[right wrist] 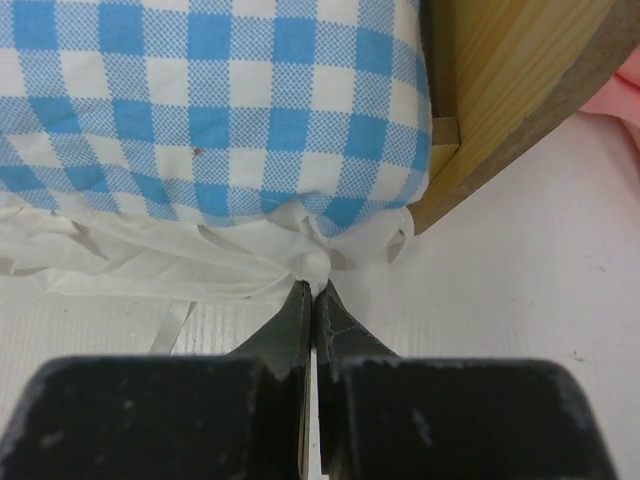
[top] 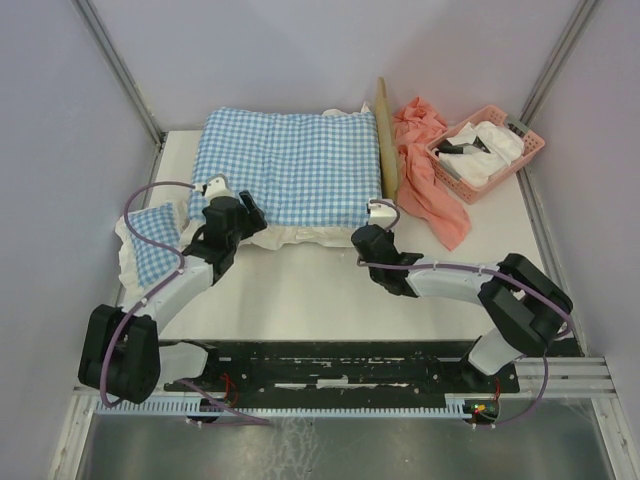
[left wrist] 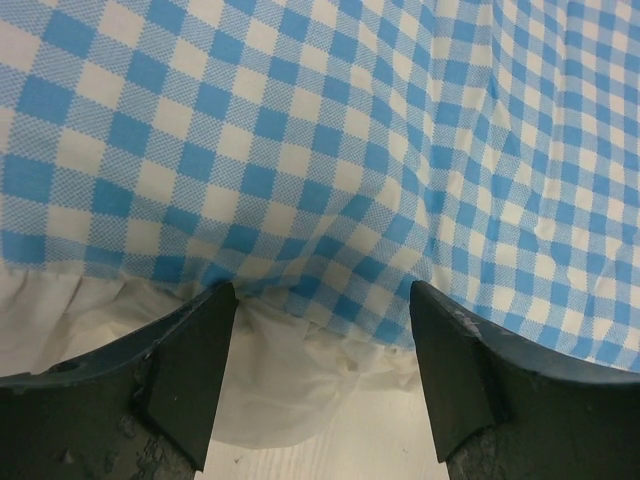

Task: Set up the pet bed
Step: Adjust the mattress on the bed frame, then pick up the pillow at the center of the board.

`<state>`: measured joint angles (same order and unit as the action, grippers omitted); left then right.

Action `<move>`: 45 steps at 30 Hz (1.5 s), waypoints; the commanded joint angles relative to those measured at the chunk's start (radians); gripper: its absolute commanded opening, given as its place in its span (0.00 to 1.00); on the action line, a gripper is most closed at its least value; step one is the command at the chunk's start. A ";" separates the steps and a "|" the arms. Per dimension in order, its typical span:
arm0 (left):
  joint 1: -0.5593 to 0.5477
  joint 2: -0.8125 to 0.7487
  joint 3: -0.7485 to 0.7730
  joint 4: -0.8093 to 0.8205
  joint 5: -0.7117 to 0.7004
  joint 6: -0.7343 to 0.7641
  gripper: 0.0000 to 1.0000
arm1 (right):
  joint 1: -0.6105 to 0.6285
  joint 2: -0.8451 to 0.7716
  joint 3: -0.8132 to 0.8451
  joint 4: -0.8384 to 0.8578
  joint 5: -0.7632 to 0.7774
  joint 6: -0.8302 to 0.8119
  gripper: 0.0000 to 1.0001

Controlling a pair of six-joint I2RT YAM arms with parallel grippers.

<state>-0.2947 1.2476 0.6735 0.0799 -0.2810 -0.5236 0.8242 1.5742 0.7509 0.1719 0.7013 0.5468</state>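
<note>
Right gripper [right wrist: 312, 288] jaws pinched shut on white frill [right wrist: 150, 255] of blue-and-white checked fabric cushion [right wrist: 200, 100]; left gripper [left wrist: 320, 300] jaws wide apart, empty, over same frill.

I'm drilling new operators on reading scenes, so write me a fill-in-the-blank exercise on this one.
1. The right gripper is shut on the cushion's white ____.
2. The left gripper, at the cushion's edge, is ____ and grips nothing.
3. The bed has a frame of light ____.
4. The basket at the table's far right is ____ in colour.
Missing words: frill; open; wood; pink.
</note>
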 commanded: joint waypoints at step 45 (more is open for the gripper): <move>0.624 0.022 0.439 -0.307 0.073 0.106 0.03 | -0.225 -0.419 0.306 -0.285 -0.183 -0.342 0.99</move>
<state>0.3302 1.4696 1.0428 -0.2668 -0.3603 -0.3676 0.6258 1.0679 0.9501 -0.1661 0.6048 0.2638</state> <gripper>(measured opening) 0.056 0.988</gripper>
